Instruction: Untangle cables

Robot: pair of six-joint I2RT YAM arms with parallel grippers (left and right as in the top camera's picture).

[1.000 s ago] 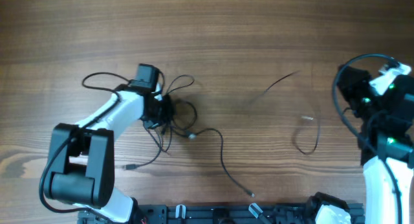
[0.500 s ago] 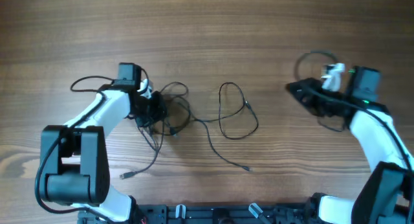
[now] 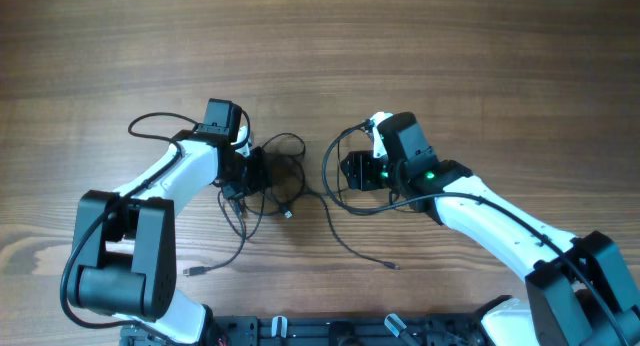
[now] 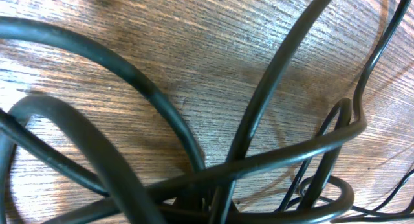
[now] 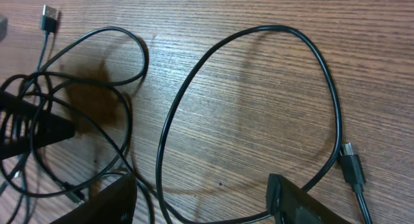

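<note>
The cables lie bunched in a knot left of centre, and my left gripper sits in that knot, shut on the strands. In the left wrist view black cords fill the frame and hide the jaws. One cable forms a loose loop on the wood to the right of the knot. My right gripper hovers low over that loop's near side, open. Its two fingers stand wide apart, with a thin strand lying on the table between them. A small plug lies by the right finger.
A cable tail runs toward the front and ends in a plug. Another plug lies front left, and a USB plug is beyond the knot. The left arm's thicker wire arcs out to the left. Bare wood lies beyond both arms.
My right arm has swung from the table's right side to the centre and its jaws have opened. The cable it had stretched rightward now lies as a loop. The left gripper stays in the knot.
</note>
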